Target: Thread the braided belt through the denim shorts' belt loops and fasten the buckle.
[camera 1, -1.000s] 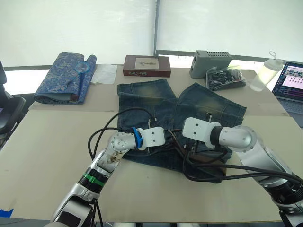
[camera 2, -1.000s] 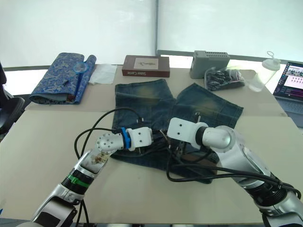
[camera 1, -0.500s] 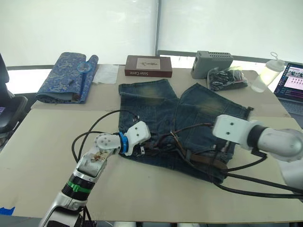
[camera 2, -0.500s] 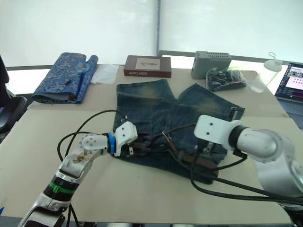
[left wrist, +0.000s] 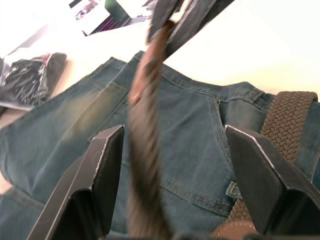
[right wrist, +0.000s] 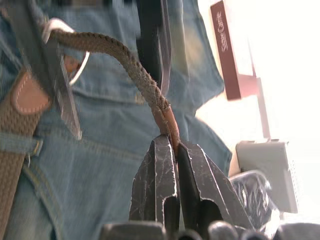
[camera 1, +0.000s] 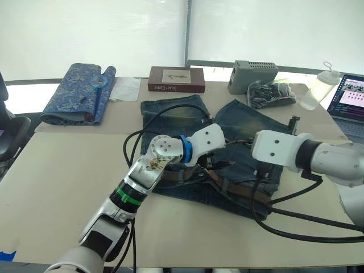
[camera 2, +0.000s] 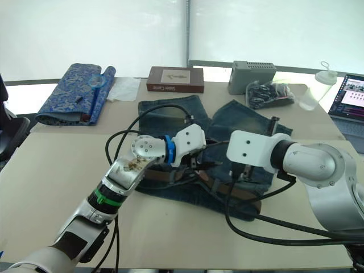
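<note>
The denim shorts lie flat mid-table, waistband toward me. The braided belt lies along that waistband, under a belt loop. My right gripper is shut on the belt's leather tip and holds it above the right leg. From the tip the braided strand runs back through the silver buckle. My left gripper is open over the middle of the waistband, and the raised strand passes between its fingers without being clamped.
At the back stand a blue patterned fabric roll, a brown box, a grey device, a black bag, a plastic bottle and a laptop. Black cables trail near the front right.
My right gripper drew the belt tip from the middle out to the right. My left gripper swung from the waistband's left end to its middle, around the raised strand.
</note>
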